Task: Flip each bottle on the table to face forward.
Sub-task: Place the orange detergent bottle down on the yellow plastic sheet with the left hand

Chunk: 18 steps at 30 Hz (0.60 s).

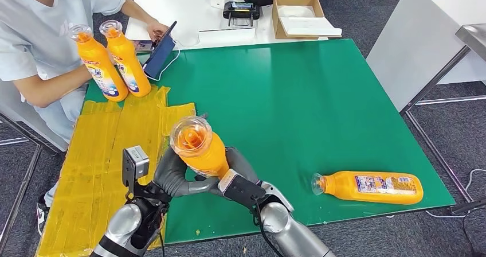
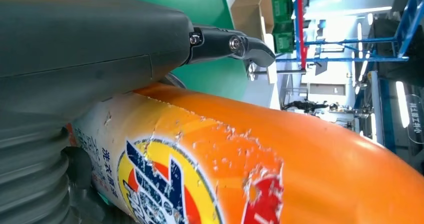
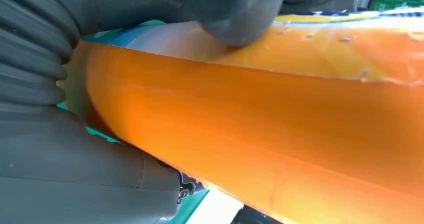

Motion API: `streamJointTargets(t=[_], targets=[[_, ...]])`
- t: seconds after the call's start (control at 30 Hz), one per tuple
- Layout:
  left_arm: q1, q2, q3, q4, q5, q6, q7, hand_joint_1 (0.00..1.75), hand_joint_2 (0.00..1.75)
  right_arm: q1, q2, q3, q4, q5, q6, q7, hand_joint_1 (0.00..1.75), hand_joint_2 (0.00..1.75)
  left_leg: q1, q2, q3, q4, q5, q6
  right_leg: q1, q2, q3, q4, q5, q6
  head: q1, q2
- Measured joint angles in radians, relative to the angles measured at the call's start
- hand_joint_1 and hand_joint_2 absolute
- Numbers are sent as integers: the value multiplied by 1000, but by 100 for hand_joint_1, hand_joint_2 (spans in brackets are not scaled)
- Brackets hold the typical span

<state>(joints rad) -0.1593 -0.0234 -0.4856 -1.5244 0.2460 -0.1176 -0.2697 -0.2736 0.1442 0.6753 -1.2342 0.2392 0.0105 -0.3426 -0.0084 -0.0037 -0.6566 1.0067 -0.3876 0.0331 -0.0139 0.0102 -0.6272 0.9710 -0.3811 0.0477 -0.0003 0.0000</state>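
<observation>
I had the orange bottle (image 1: 199, 148) upright at the bench's (image 1: 321, 108) near edge, left robot hand (image 1: 172, 174) and right robot hand (image 1: 240, 179) both gripping it, presumably to steady the turn.

Orange bottles (image 1: 202, 148) on a green table (image 1: 298, 96) with yellow tape (image 1: 103, 148)

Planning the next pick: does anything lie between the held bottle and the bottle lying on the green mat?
Nothing visible does. Both hands, left and right, grip the held bottle; bare green mat separates it from the lying bottle.
</observation>
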Motion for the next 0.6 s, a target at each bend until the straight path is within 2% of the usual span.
streamJointTargets(t=[0.27,0.4,0.43,0.53,0.6], targets=[[4,12,12,-19,33,-38,3,0,175,-12,2,13,25,-10,1,-4,175,175,0,0,0,0,0,0,0,0,0,0,0,0,0,0],[5,13,13,-25,59,-68,2,10,175,-15,2,18,37,-31,18,-12,175,175,0,0,0,0,0,0,0,0,0,0,0,0,0,0],[7,13,13,-27,64,-74,1,44,175,-16,3,19,41,-36,22,-14,175,175,0,0,0,0,0,0,0,0,0,0,0,0,0,0],[10,13,13,-32,72,-82,-3,166,175,-22,6,20,51,-45,30,-18,175,175,0,0,0,0,0,0,0,0,-1,0,0,0,0,0],[12,13,13,-33,79,-87,-5,175,175,-24,7,20,56,-48,32,-20,175,175,0,0,0,0,0,0,0,0,-1,0,0,0,0,0]])
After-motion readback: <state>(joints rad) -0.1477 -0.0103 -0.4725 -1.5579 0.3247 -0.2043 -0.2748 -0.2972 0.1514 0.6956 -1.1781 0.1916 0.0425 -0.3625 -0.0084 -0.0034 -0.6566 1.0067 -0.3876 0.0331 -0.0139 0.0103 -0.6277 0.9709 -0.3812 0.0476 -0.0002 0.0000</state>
